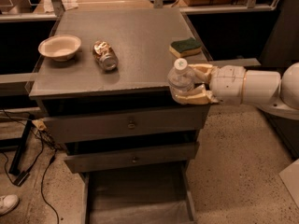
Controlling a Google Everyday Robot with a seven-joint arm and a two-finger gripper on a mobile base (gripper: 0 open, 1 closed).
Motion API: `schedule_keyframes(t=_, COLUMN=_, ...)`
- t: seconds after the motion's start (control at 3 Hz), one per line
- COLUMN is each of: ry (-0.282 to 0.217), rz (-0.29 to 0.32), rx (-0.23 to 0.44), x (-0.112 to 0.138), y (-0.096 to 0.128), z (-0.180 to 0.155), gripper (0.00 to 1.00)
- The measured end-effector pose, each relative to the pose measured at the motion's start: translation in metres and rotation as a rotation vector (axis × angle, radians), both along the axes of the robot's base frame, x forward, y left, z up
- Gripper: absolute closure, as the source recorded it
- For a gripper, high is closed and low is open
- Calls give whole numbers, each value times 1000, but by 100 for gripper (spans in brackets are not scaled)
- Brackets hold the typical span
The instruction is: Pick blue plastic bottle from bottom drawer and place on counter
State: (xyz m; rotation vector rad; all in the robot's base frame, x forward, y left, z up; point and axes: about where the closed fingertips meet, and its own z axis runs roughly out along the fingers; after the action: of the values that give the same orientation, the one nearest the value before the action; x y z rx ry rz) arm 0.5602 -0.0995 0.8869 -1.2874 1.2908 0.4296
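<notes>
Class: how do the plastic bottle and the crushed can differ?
The blue plastic bottle is upright, held by the gripper at the front right edge of the counter; the crushed can lies sideways on it, free. The bottle is clear, white-capped; the can dented metal. Both are drink containers.
</notes>
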Motion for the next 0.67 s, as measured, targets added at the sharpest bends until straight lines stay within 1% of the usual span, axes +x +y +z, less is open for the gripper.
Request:
schedule_keyframes(t=0.33, ry=-46, rz=-17, rx=-32, x=0, y=-12, z=34, gripper=100)
schedule_keyframes(t=0.67, ry=-91, rz=-44, rx=-63, x=-6, y=-27, z=67, gripper=100)
